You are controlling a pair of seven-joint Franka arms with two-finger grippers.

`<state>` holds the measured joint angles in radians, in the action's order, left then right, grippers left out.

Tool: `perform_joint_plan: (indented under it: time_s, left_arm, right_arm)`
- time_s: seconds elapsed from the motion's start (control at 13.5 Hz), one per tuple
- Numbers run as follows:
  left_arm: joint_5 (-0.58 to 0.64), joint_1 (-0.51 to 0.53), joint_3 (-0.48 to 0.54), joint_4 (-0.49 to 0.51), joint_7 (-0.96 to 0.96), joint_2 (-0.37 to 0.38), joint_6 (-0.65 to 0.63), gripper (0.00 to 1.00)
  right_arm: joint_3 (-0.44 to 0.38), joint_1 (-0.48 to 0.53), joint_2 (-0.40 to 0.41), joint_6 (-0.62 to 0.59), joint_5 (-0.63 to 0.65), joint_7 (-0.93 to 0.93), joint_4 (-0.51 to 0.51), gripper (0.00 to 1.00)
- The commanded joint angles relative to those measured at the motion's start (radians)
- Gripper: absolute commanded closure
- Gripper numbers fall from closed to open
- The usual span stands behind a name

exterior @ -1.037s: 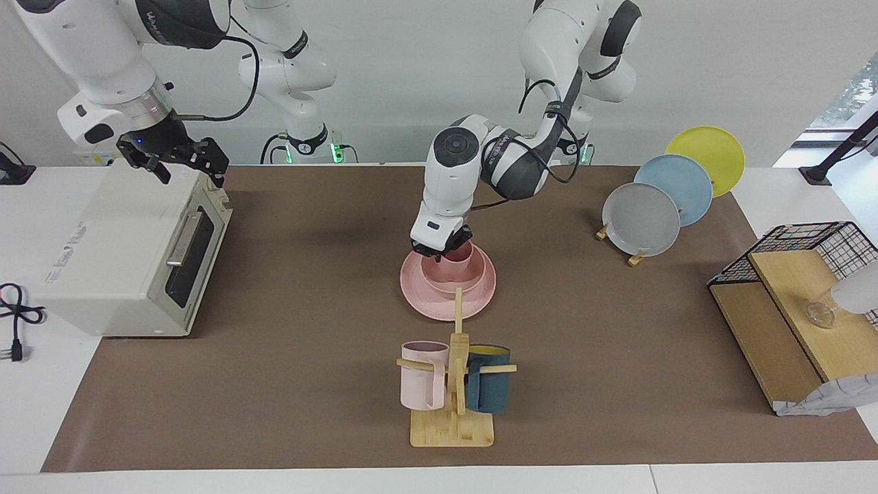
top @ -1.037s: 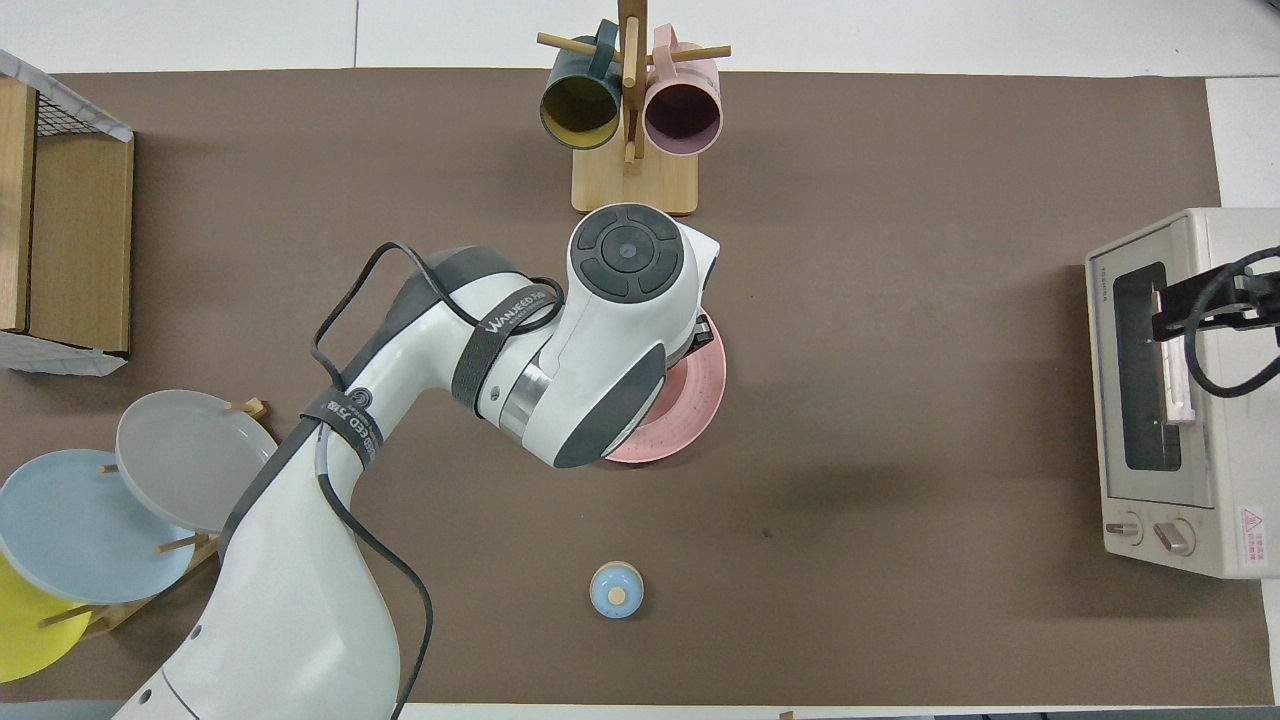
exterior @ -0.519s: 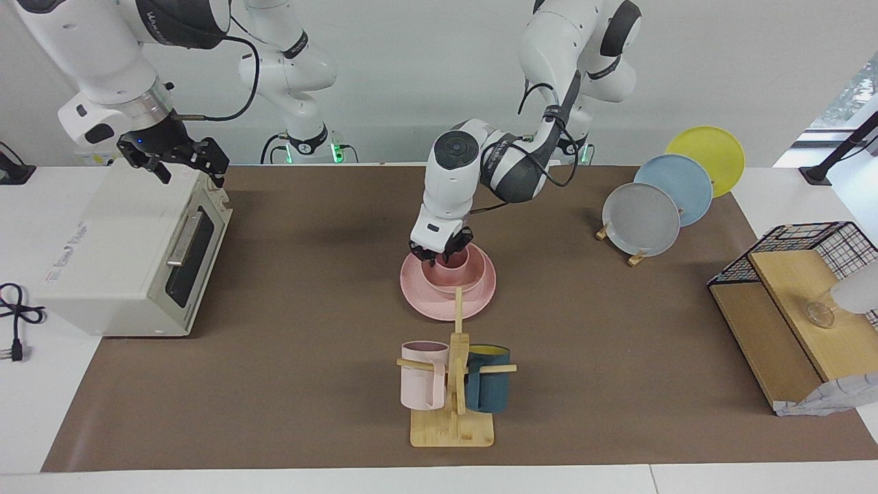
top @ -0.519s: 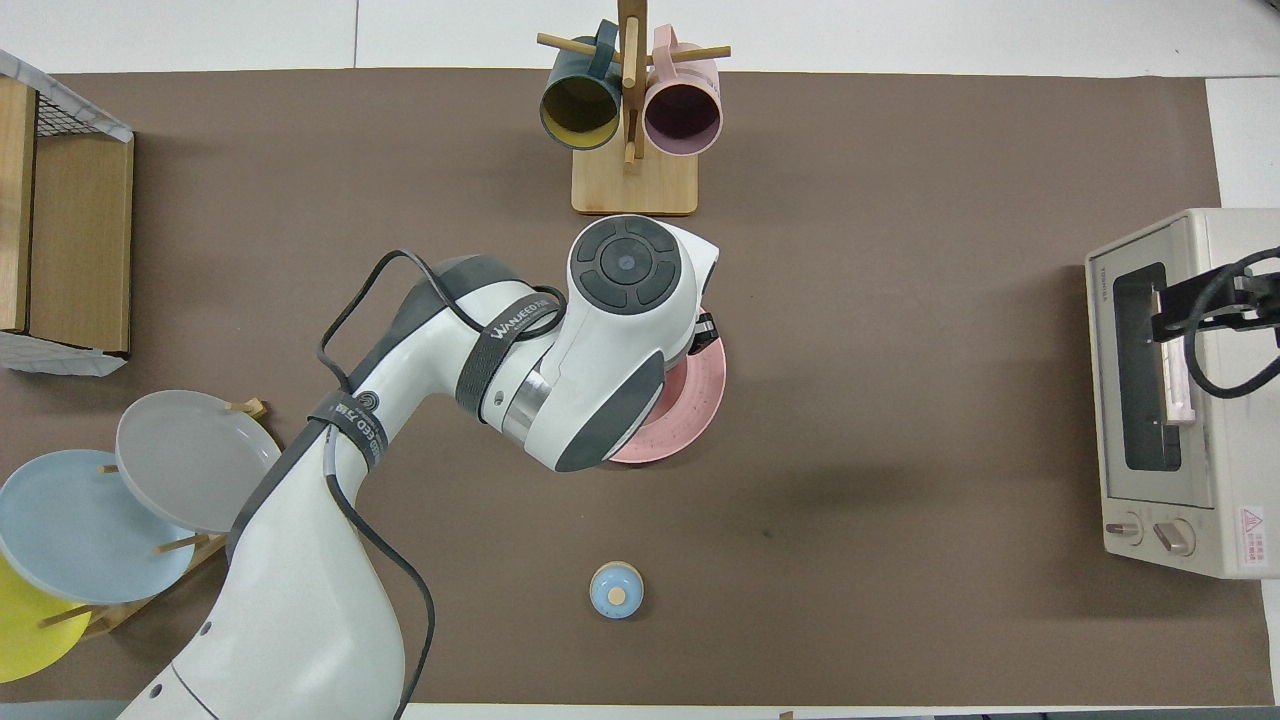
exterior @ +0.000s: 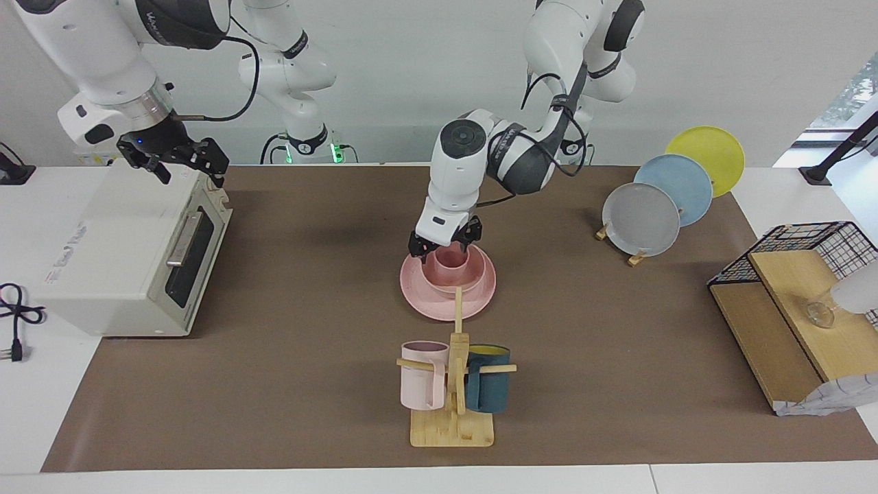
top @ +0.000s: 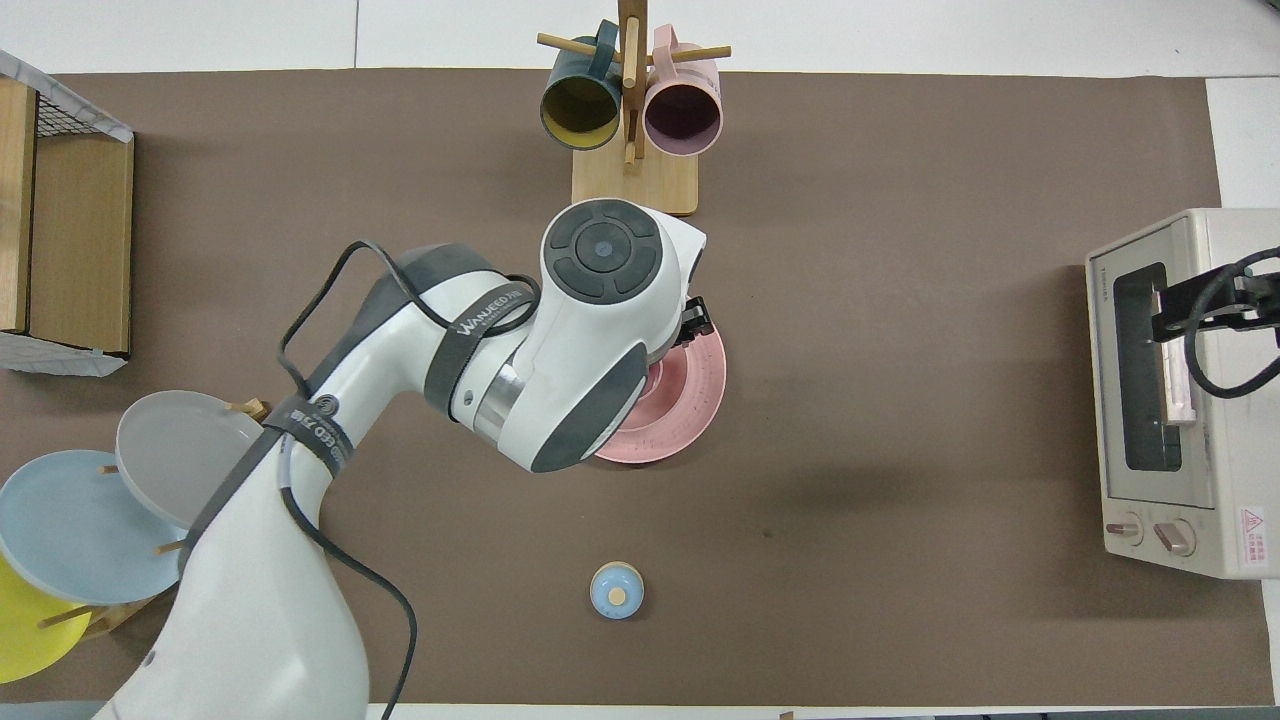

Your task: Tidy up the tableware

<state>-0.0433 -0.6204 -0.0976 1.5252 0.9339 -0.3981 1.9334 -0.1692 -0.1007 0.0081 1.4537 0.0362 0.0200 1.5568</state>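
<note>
The pink plate [exterior: 432,298] lies mid-table with the pink bowl [exterior: 458,276] on it, and the small pink cup [exterior: 451,256] stands inside the bowl. My left gripper [exterior: 444,241] hangs just above the cup, open, its fingers spread to either side of the rim and holding nothing. In the overhead view the left arm covers most of the bowl and cup, and only part of the plate [top: 690,400] shows. My right gripper [exterior: 182,159] waits open over the toaster oven [exterior: 130,254] at the right arm's end.
A wooden mug tree [exterior: 453,412] with a pale pink mug [exterior: 422,374] and a teal mug [exterior: 488,387] stands farther from the robots than the plate. Grey, blue and yellow plates [exterior: 641,218] lean in a rack, beside a wire shelf [exterior: 789,309]. A small blue knob [top: 616,590] lies nearer the robots.
My left gripper went from shut on the cup to open, leaving the cup in the bowl, and rose a little above it. The right arm stayed put.
</note>
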Motion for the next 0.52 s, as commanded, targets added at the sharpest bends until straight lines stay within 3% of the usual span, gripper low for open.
perform_joint_plan:
  time_s: [0.0, 0.44]
  left_arm:
    - [0.016, 0.072, 0.004, 0.018, -0.094, 0.102, -0.092, 0.0]
    - [0.014, 0.362, 0.006, 0.026, -0.507, 0.237, -0.266, 0.0]
  right_arm:
    - [0.002, 0.004, -0.027, 0.001, -0.019, -0.009, 0.028, 0.0]
    - [0.002, 0.004, -0.025, 0.001, -0.019, -0.009, 0.029, 0.0]
